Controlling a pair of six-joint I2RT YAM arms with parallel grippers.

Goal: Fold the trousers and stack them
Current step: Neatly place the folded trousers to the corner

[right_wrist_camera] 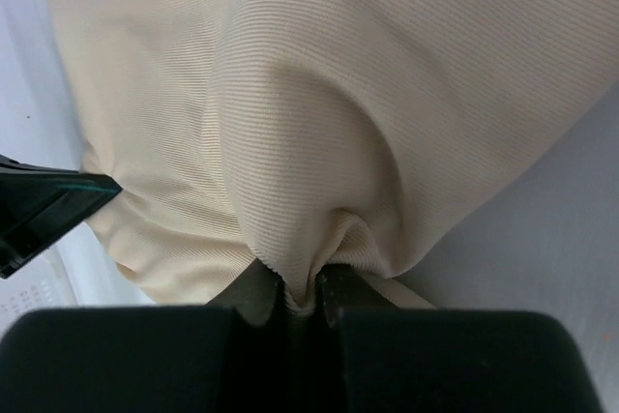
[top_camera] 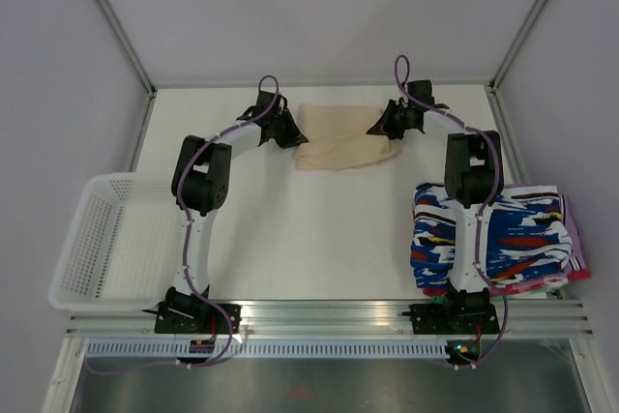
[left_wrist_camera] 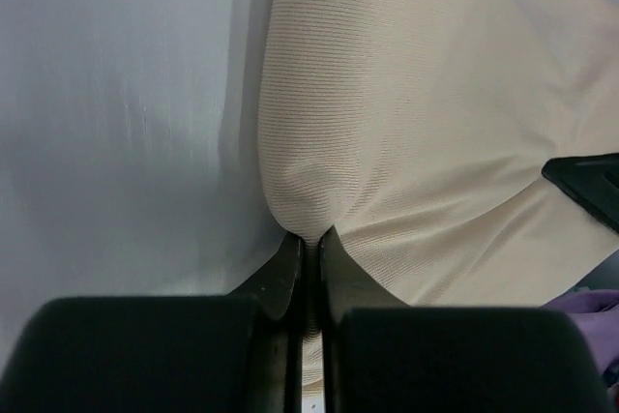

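Observation:
The beige trousers (top_camera: 340,138) lie folded at the far middle of the table. My left gripper (top_camera: 288,132) is shut on their left edge; in the left wrist view the fabric (left_wrist_camera: 426,123) bunches between the closed fingers (left_wrist_camera: 286,273). My right gripper (top_camera: 379,129) is shut on their right edge; in the right wrist view the cloth (right_wrist_camera: 319,123) puckers into the closed fingers (right_wrist_camera: 340,287). The other gripper's dark tip shows at the edge of each wrist view.
A white mesh basket (top_camera: 104,239) sits at the near left. A pile of blue, white, red and black patterned garments (top_camera: 503,234) lies at the near right beside the right arm. Grey walls enclose the table.

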